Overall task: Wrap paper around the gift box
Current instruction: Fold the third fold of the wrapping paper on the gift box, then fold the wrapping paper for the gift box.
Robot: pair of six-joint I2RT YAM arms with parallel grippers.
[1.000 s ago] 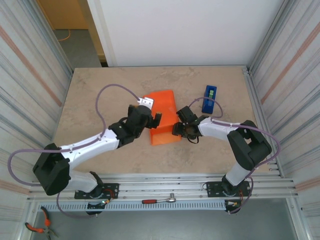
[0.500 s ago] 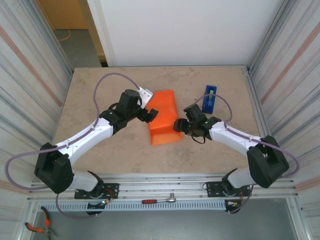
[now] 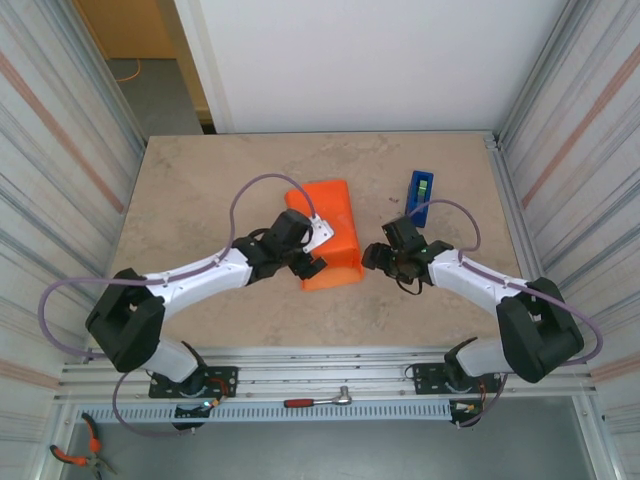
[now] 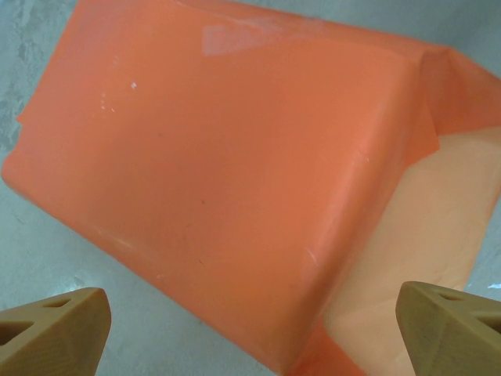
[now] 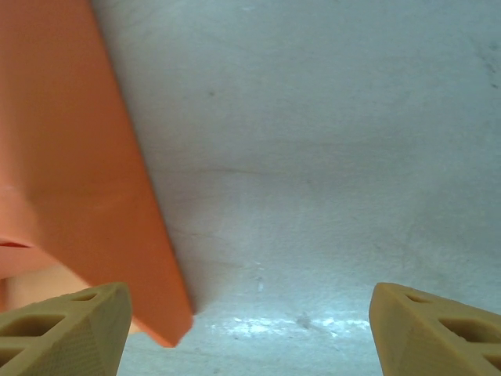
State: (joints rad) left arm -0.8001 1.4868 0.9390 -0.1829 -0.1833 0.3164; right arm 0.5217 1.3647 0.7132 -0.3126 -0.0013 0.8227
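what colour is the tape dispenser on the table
The tape dispenser is blue with a small green patch on top, clearest in the top external view.

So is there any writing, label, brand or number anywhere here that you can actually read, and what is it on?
No text here can be read.
On the orange paper: nothing, it is plain and unprinted.
On the blue tape dispenser: a small green patch on top, too small to tell whether it bears writing.
On the marbled tabletop: no marks or signs.
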